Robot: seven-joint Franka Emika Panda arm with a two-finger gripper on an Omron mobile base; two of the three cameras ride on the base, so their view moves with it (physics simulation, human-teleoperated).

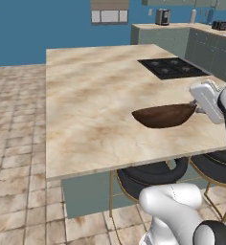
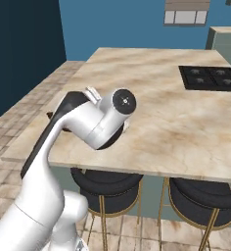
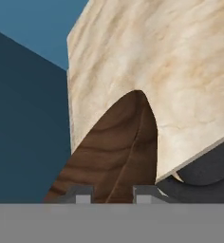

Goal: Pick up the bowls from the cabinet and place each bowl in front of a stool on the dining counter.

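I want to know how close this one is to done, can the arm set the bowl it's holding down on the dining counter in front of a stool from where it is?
Probably yes. The hand grips the bowl over bare dining counter, near the edge above a stool.

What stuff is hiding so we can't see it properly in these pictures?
- Bowl: in the right base view the robot's own arm covers nearly all of it.
- Gripper: in the hand view its body is cut off at the bottom; in the left base view its fingers are behind the bowl's rim.
- Stools: the dining counter hides part of each seat.
- Far worktop appliances: too small to identify.
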